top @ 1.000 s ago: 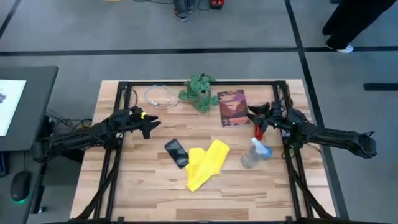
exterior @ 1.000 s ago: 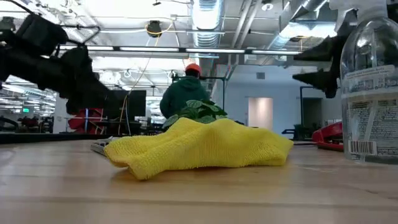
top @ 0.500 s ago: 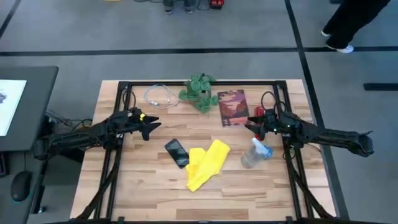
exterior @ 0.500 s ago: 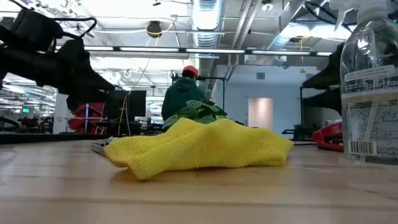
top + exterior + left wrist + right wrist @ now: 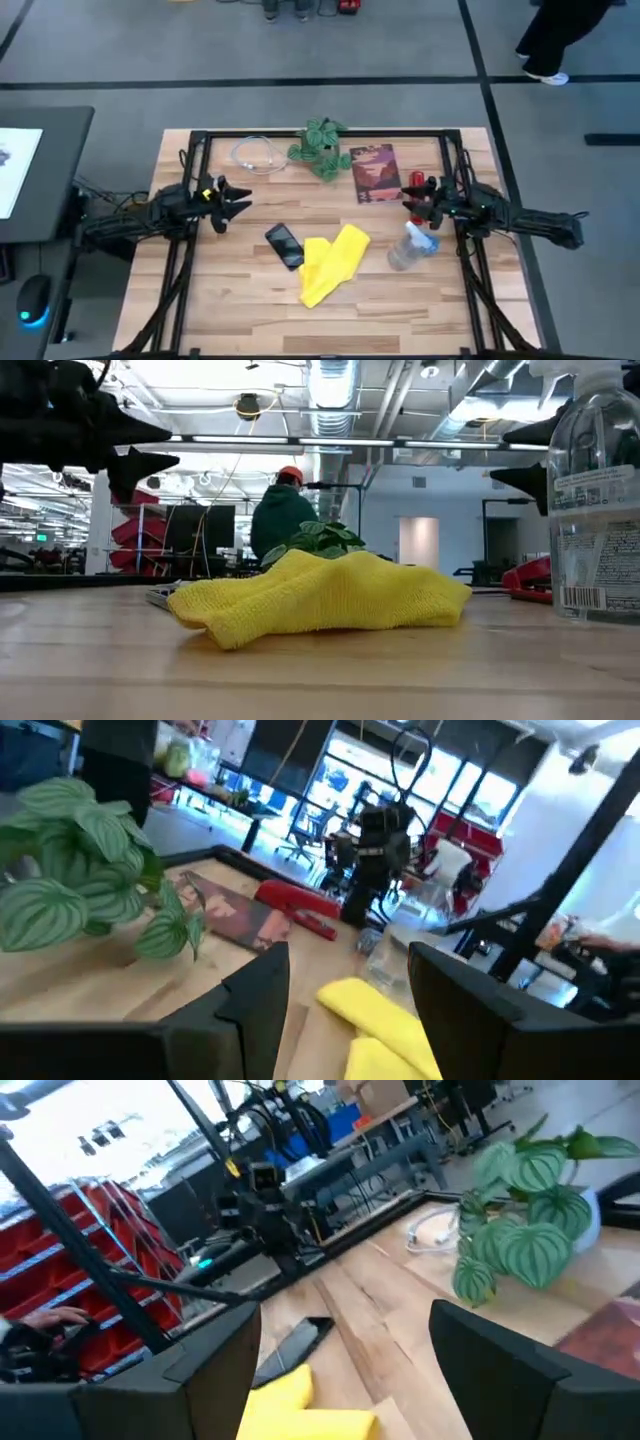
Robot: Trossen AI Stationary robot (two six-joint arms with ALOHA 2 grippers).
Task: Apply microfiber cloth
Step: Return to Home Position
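The yellow microfiber cloth (image 5: 332,263) lies crumpled on the table's middle, its near end toward the front edge; it shows as a low heap (image 5: 320,598) in the low view. One corner lies beside the black smartphone (image 5: 284,245). My left gripper (image 5: 232,199) hovers open above the table, left of the phone. My right gripper (image 5: 411,201) hovers open at the right, beyond the spray bottle (image 5: 409,246). Neither holds anything.
A dark red booklet (image 5: 373,172), a potted plant (image 5: 321,147) and a coiled white cable (image 5: 257,154) lie along the far side. A red stapler (image 5: 416,181) sits by the right gripper. The black frame rails (image 5: 300,134) border the table.
Both arms have drawn back: my left gripper toward the table's left edge and upward, my right gripper toward the right edge. The cloth, phone and bottle have stayed where they were.
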